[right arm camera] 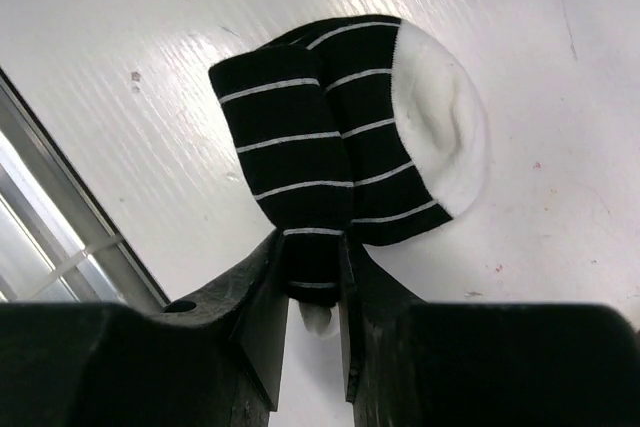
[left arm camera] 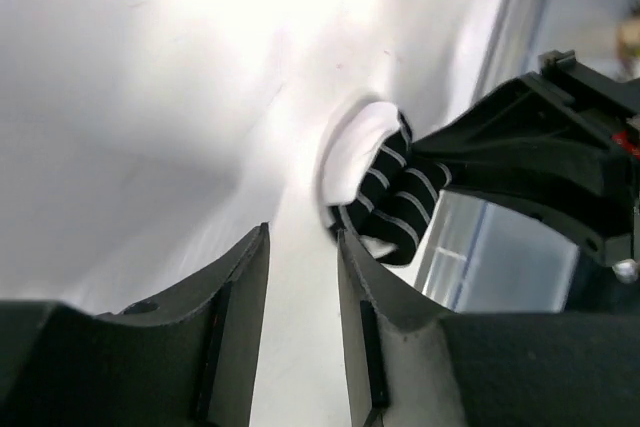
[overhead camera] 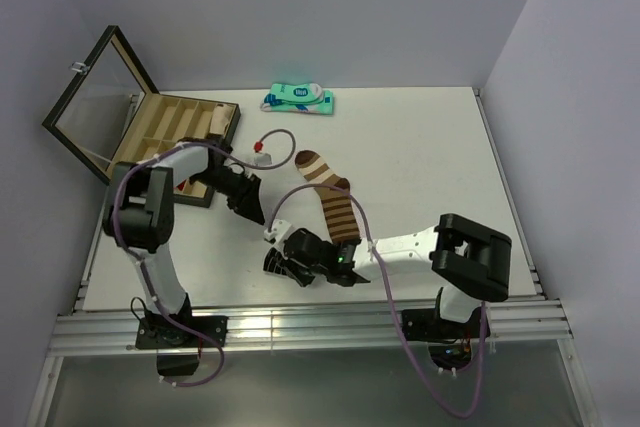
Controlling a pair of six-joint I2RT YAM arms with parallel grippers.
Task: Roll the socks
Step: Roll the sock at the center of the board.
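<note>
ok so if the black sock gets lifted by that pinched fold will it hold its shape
Probably not: the black sock is soft knit, doubled over and creased where the right jaws pinch it, so the free part would likely droop and unfold. It looks thin, so probably light. Its fabric should drag, not slide, on the table.

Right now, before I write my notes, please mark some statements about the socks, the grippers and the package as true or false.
1. The right gripper is closed on the black striped sock. True.
2. The left gripper holds the brown striped sock. False: it is open and empty, and that sock lies on the table.
3. The teal package lies inside the wooden box. False: it lies on the table, at the far edge.
4. The wooden box has its lid open. True.
</note>
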